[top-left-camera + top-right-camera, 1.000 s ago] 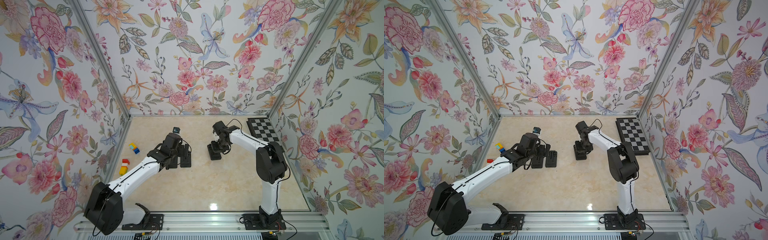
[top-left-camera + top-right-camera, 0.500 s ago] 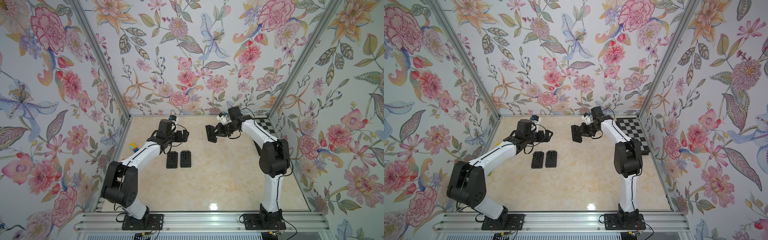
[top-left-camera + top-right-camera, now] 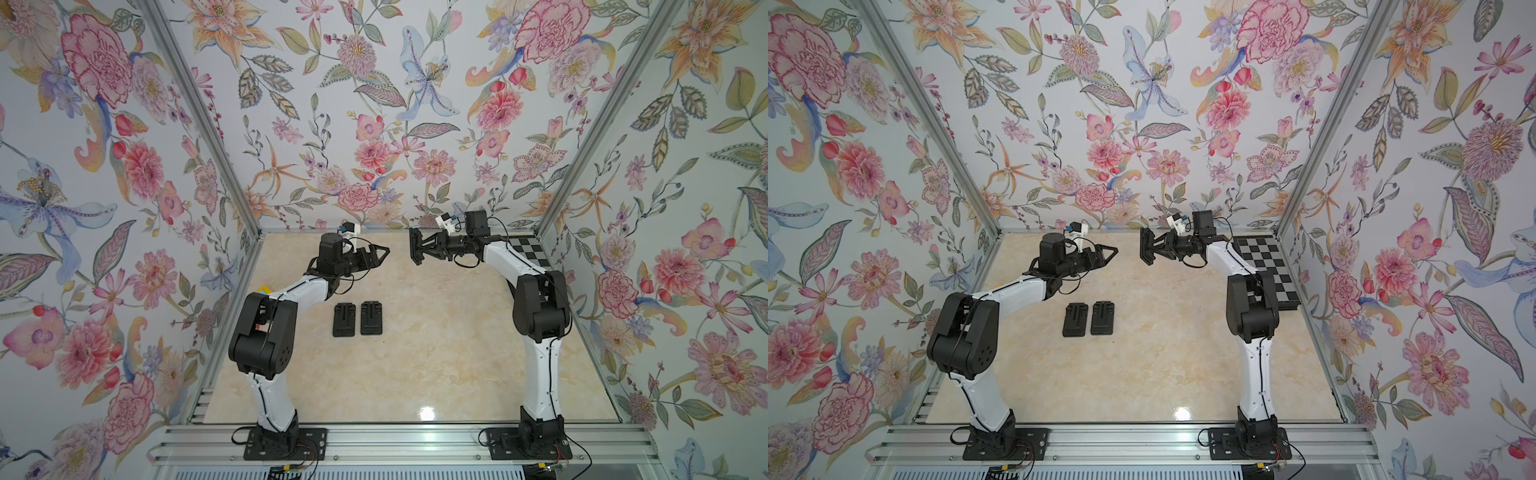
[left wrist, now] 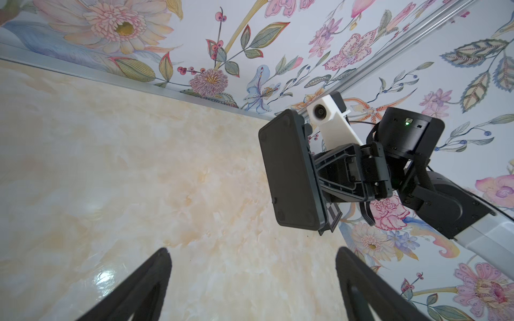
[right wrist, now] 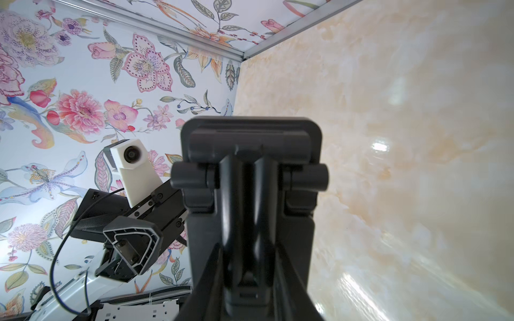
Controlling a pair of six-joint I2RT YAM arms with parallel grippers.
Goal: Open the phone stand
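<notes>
three black phone stands (image 3: 344, 319) (image 3: 371, 318) (image 3: 416, 250), one checkerboard (image 3: 528, 252) and two robot arms (image 3: 297, 290) (image 3: 513, 264).

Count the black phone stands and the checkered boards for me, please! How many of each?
Phone stands: 3, one held by the right gripper
Checkerboards: 1
Total: 4

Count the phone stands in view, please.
3. On the table, flat and side by side: the stand nearer the left arm and its neighbour. The third stand is held aloft by the right tool. Arms may hide others.
</notes>
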